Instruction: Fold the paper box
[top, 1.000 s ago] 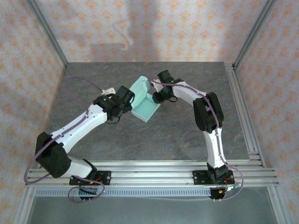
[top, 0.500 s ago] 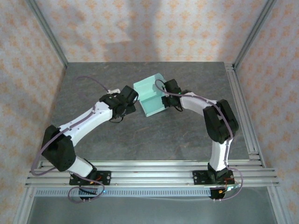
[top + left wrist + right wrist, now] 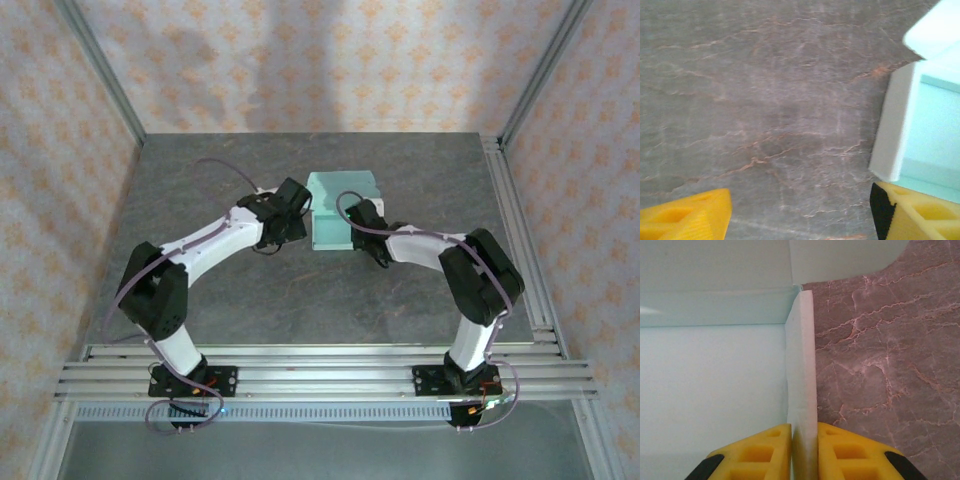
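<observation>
Walls (image 3: 300, 60): we see patterned paper panels closing in the workspace on three sides.
Table (image 3: 300, 290): a dark grey, marble-veined top, with metal rails (image 3: 320, 365) along its near edge where both arms are bolted.
Arms: the left arm (image 3: 210, 245) and the right arm (image 3: 430, 245) both bend inward, and they meet near the middle of the table.
Paper box (image 3: 345, 210): pale mint-green card resting on the table a little beyond centre, between the two tools. From above we make out a shallow tray with raised sides and a flap lying back at its far end. The left wrist view shows it (image 3: 935, 125) at the right edge of the frame, and the right wrist view (image 3: 715, 365) looks into its interior.
Right tool (image 3: 804, 450): closed on the paper box, with one upright side of the card pinched between the yellow fingers (image 3: 760, 452). From above it (image 3: 358, 222) sits at the box's near right part.
Left tool (image 3: 800, 220): the jaws stand apart over bare table. One yellow finger (image 3: 685, 215) is well clear of the box, and the other sits just beside its near corner. From above it (image 3: 303, 222) is at the box's left side.
</observation>
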Robot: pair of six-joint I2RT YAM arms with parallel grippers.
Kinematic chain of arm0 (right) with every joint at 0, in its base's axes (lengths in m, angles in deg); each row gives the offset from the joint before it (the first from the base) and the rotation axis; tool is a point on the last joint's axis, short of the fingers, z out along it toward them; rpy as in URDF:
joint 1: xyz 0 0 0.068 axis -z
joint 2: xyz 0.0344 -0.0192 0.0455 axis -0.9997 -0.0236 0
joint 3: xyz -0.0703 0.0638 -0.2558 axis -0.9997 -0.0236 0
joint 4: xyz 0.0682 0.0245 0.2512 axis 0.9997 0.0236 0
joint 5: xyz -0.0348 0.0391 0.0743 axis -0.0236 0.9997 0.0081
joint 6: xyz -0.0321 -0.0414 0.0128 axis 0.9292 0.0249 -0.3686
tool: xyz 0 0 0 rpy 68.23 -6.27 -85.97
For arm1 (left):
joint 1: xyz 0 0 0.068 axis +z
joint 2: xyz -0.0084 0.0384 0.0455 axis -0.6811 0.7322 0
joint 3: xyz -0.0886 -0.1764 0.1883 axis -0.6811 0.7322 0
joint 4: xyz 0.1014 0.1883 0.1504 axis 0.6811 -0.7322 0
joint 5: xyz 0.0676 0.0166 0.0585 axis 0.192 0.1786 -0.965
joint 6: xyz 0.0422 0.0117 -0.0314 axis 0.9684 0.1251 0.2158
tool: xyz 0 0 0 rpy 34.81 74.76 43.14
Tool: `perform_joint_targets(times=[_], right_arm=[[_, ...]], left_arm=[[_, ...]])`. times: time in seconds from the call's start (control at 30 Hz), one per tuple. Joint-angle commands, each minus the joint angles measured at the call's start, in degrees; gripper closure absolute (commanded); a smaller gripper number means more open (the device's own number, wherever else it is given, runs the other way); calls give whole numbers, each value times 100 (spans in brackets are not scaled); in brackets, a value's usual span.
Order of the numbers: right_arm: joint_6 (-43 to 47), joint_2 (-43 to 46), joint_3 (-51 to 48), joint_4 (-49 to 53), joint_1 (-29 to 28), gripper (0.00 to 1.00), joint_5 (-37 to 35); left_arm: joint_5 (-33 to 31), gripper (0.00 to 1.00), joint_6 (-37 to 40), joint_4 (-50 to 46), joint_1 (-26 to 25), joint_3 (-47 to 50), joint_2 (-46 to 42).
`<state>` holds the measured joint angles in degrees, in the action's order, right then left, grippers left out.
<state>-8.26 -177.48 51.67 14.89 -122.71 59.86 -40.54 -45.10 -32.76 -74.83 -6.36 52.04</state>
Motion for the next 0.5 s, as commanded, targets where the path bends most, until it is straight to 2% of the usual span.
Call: perform_joint_targets(times=[0.0,0.07,0.3,0.4,0.47], right_arm=[[-236,229,2,14,19,79,-231],[-116,269,18,50,17,75,-125],[375,714,-80,-44,87,50,240],[274,890,-193,-166,303,45,784],[55,971,-327,-390,550,45,1355]], left_arm=[[212,27,312,220,-48,-296,280],[267,28,367,218,-37,-429,460],[335,33,472,326,-34,-673,856],[412,34,478,390,-26,-711,935],[498,35,478,493,-10,-687,957]])
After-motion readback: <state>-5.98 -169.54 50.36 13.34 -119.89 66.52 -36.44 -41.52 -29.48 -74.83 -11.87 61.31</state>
